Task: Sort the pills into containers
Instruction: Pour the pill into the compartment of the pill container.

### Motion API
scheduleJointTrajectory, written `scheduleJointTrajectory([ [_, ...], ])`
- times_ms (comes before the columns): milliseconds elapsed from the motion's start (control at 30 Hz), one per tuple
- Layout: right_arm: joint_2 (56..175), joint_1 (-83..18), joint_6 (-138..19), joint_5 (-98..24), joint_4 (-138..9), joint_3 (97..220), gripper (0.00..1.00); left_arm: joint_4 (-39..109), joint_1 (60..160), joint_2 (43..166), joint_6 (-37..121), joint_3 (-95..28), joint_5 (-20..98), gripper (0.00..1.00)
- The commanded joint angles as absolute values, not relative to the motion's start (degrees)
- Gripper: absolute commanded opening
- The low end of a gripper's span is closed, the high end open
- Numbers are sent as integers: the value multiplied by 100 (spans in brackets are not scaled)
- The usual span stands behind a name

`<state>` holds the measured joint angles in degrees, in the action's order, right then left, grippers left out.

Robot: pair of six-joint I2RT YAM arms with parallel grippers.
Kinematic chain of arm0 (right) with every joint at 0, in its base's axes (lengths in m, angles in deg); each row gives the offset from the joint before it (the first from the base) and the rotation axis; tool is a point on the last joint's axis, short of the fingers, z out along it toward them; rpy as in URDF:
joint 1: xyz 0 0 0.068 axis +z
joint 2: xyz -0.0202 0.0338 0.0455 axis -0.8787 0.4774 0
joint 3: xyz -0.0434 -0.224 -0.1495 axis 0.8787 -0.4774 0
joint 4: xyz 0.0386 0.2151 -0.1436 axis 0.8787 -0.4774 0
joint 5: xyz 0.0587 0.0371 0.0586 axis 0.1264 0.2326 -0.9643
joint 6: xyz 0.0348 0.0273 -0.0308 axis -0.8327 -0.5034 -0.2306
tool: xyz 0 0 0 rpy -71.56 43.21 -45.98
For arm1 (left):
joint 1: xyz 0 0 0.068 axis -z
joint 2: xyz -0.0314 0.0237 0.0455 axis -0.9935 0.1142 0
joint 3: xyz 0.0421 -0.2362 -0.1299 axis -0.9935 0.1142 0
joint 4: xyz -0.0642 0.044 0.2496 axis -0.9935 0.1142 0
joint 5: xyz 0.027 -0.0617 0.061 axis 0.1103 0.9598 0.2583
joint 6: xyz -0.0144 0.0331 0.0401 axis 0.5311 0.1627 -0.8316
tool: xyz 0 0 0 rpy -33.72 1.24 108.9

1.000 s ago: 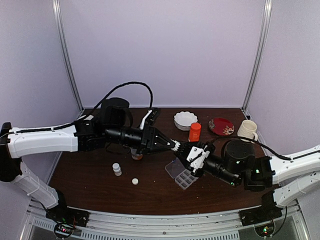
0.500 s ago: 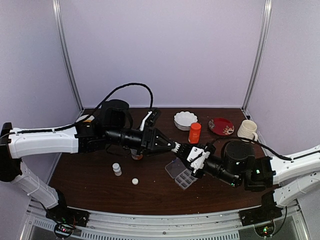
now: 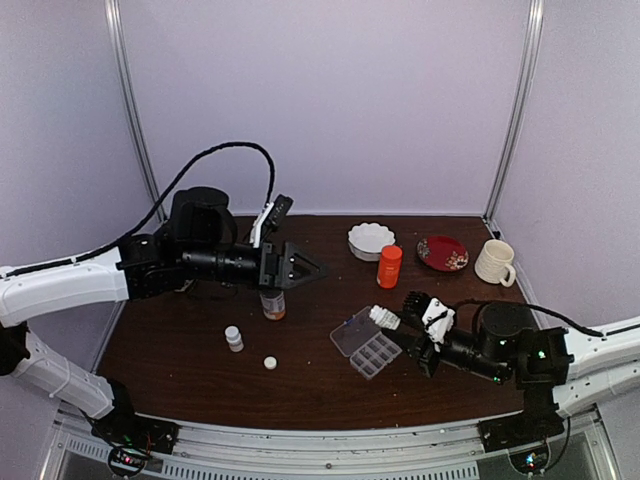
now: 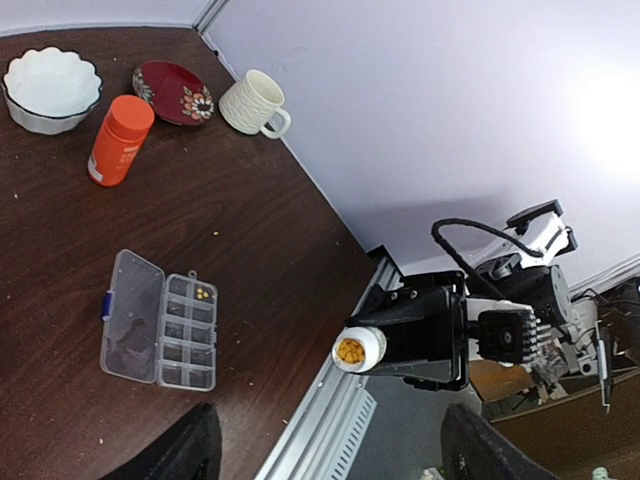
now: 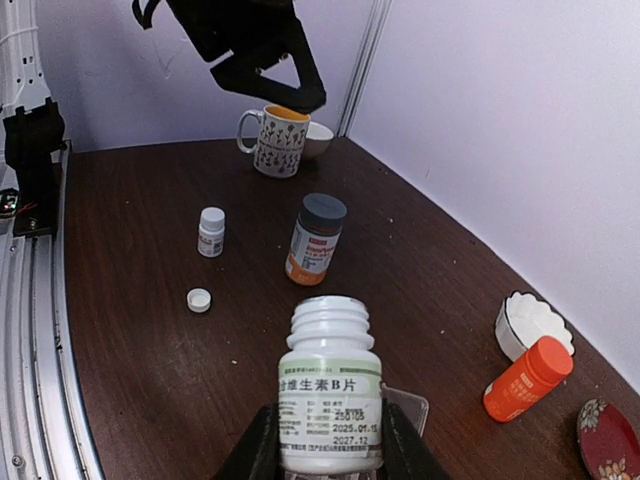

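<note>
The right pincer (image 3: 402, 322) grips an uncapped white bottle (image 3: 384, 316), mouth toward 10 o'clock; the pill box (image 3: 372, 355) lies just beside, at 8 o'clock. The left pincer (image 3: 312, 272) gapes empty, farther off.

White bottle (image 5: 330, 395) in the right hand (image 5: 330, 448): its label shows Chinese characters ending "维生素B片". Beneath are "250105", a date starting "2025.01" and "2027.12". The grey-capped bottle's (image 5: 318, 240) label is too small to read.

Pale lilac wall panels (image 3: 330, 100) are enclosing a dark brown wooden table (image 3: 180, 340) on three sides. Two slim metal uprights (image 3: 133, 110) are standing at its back corners, an aluminium rail (image 3: 330, 440) is running along the near edge, and soft, even light is falling across the tabletop.
</note>
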<state>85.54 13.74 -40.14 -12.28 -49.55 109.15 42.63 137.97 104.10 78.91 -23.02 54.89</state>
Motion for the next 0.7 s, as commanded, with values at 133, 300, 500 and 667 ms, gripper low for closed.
scheduleJointTrajectory([
  [133,8638,-3,-6546,-3391,-4959,10400,7,4320,13769,10559,6870,-1917,4806,78],
  [300,8930,-479,-7202,-4248,-4617,10262,11,4206,13770,10740,6665,-1753,4655,77],
  [500,9257,-1008,-7700,-5088,-4332,10095,12,4066,13769,11014,6434,-1490,4380,75],
  [667,9259,-1454,-7835,-5469,-4318,9944,4,3441,13775,11330,6367,-1238,4454,75],
])
